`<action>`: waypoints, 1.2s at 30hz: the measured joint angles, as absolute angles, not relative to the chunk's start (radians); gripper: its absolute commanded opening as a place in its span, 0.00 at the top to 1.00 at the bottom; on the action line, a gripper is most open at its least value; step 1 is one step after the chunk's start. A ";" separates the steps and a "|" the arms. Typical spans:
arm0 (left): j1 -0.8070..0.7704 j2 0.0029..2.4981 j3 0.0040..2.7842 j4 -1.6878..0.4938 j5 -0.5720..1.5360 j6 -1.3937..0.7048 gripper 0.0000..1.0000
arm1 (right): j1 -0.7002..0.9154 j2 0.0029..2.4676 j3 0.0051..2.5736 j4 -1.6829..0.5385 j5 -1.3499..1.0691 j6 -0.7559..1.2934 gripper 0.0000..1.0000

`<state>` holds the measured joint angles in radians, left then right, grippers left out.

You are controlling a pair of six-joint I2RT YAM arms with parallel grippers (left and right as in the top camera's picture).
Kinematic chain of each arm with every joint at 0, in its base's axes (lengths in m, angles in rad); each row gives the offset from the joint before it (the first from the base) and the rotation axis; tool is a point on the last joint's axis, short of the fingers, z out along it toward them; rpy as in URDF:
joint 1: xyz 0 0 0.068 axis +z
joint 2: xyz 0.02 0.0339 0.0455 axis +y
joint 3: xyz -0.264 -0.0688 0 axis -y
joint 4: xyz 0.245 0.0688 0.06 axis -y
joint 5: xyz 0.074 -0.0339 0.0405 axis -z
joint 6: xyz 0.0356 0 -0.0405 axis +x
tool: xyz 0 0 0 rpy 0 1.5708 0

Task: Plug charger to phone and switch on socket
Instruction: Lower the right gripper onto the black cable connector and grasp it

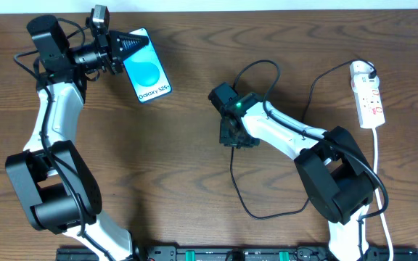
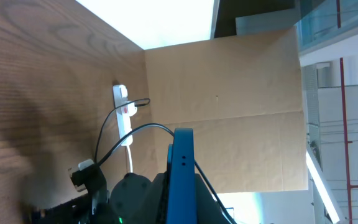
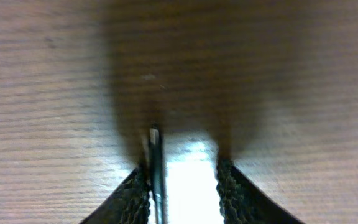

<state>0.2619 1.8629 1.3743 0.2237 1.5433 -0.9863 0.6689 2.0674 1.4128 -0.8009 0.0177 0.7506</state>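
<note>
**Centre the plug tip before you close on it**

Your right hand (image 3: 183, 167) sits low on the brown wooden tabletop (image 1: 173, 174) near the middle. Its fingers are parted and grasp nothing. The small plug tip of the long thin black charger cable (image 3: 155, 163) lies against the finger on the left of the wrist view, not midway in the gap.

The step in hand looks like picking up that tip. Shift sideways until the tip is centred, then pinch just behind its end so it pokes forward for the port. Lift slowly, since the slack loops across the tabletop.

Your left hand (image 1: 138, 42), far left, is clamped on the slim black-framed phone with the bright blue screen (image 1: 149, 72), which is held up roughly flat. Hold it steady.

The small white power strip (image 1: 367, 94) lies far right, and the cable appears plugged into it.
</note>
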 measured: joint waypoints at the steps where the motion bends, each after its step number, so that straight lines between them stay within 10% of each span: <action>1: 0.262 1.863 1.374 0.224 1.543 -0.986 0.93 | 0.669 2.068 1.413 -0.793 0.019 0.752 0.73; 36: 0.262 1.863 1.374 0.224 1.543 -0.986 0.93 | 0.657 2.074 1.422 -0.803 -0.052 0.758 0.99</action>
<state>0.2619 1.8629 1.3743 0.2237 1.5429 -0.9863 0.6575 2.0739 1.4216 -0.8032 -0.0525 0.7578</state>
